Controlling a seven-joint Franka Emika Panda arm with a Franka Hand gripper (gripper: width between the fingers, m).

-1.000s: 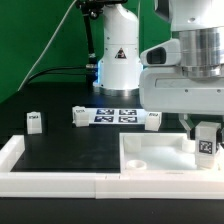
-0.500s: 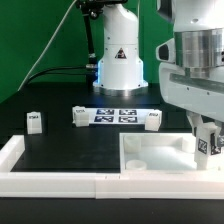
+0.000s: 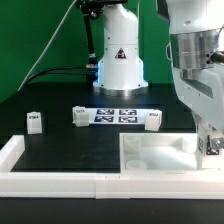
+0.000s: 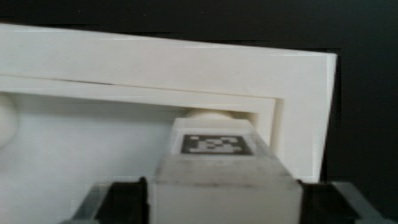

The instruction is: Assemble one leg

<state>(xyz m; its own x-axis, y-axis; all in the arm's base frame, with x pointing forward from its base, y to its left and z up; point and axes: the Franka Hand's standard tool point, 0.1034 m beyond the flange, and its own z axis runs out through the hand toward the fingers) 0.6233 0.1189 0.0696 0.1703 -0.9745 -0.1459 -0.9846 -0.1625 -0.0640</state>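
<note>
My gripper (image 3: 211,143) is shut on a leg (image 4: 219,155), a small white block with a black-and-white tag, and holds it at the right corner of the large white square tray-like piece (image 3: 150,155). In the wrist view the leg stands over the tray's corner (image 4: 267,85), with a dark finger (image 4: 128,200) on each side. In the exterior view the leg (image 3: 213,146) is close to the picture's right edge. Three other legs lie on the black table: one at the exterior view's left (image 3: 34,121), one near the marker board (image 3: 78,116), one further right (image 3: 152,121).
The marker board (image 3: 115,116) lies flat behind the tray. A white wall (image 3: 60,182) runs along the table's front edge, with a raised end at the exterior view's left (image 3: 12,148). The robot's base (image 3: 118,60) stands at the back.
My gripper has turned with the leg, which is still at the tray's right corner.
</note>
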